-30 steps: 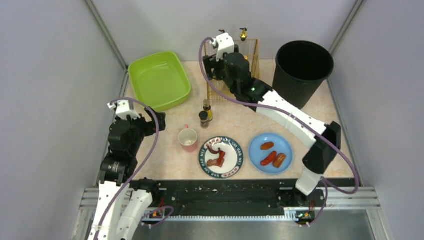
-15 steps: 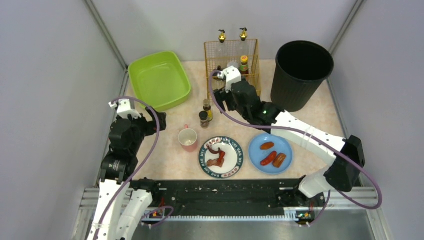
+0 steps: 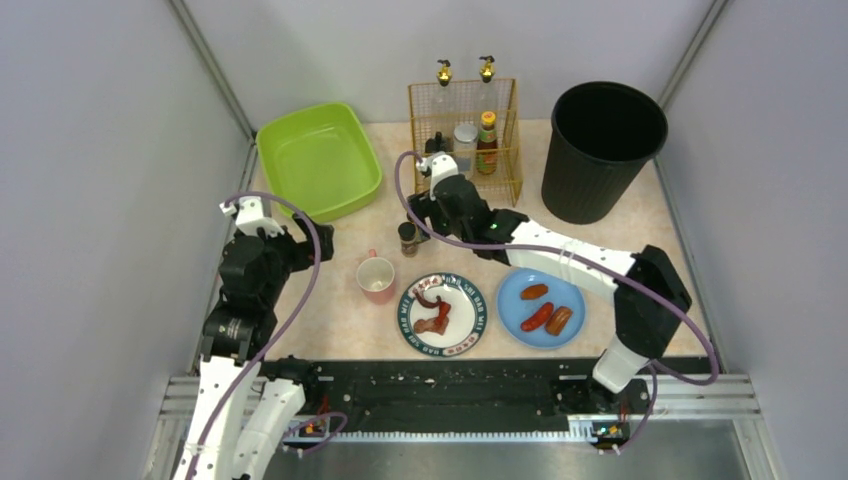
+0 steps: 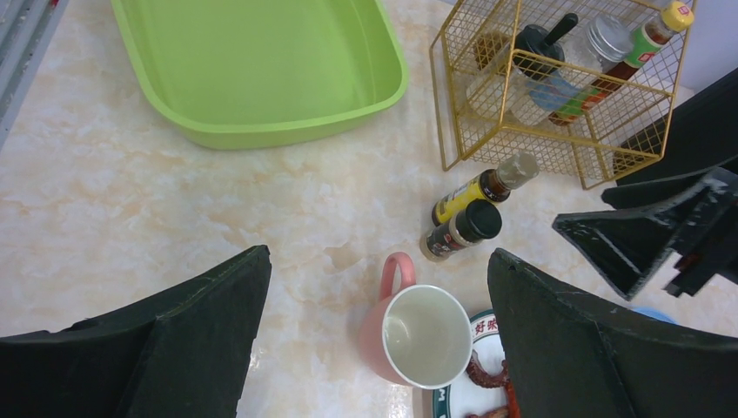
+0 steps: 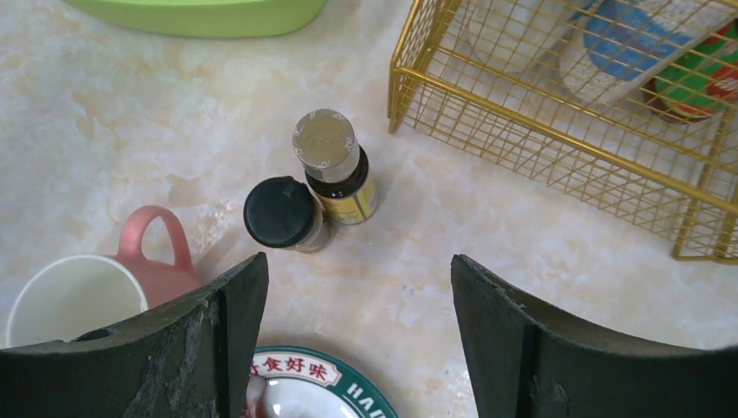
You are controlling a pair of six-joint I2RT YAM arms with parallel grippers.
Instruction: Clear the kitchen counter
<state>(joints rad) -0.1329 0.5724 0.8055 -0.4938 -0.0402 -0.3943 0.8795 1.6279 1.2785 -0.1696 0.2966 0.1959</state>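
Observation:
The kitchen counter (image 3: 470,225) is pale marbled beige. On it stand a pink mug (image 3: 377,278), a black-capped spice jar (image 3: 408,238), a green-rimmed plate (image 3: 478,325) with reddish food scraps, and a blue plate (image 3: 572,290) with three sausages. My right gripper (image 5: 358,261) is open and empty, just above and near the black-capped jar (image 5: 283,213) and a yellow-labelled bottle (image 5: 335,165). In the top view it (image 3: 425,212) hides that bottle. My left gripper (image 4: 379,257) is open and empty, high above the counter, left of the mug (image 4: 422,335).
A green tub (image 3: 320,160) sits at the back left. A gold wire rack (image 3: 463,130) holding bottles stands at the back middle. A black bin (image 3: 605,145) is at the back right. A black rail (image 3: 440,385) runs along the near edge.
My right gripper has come back from the wire rack, moving near and down, and now hovers over the two small bottles. The left arm has barely moved.

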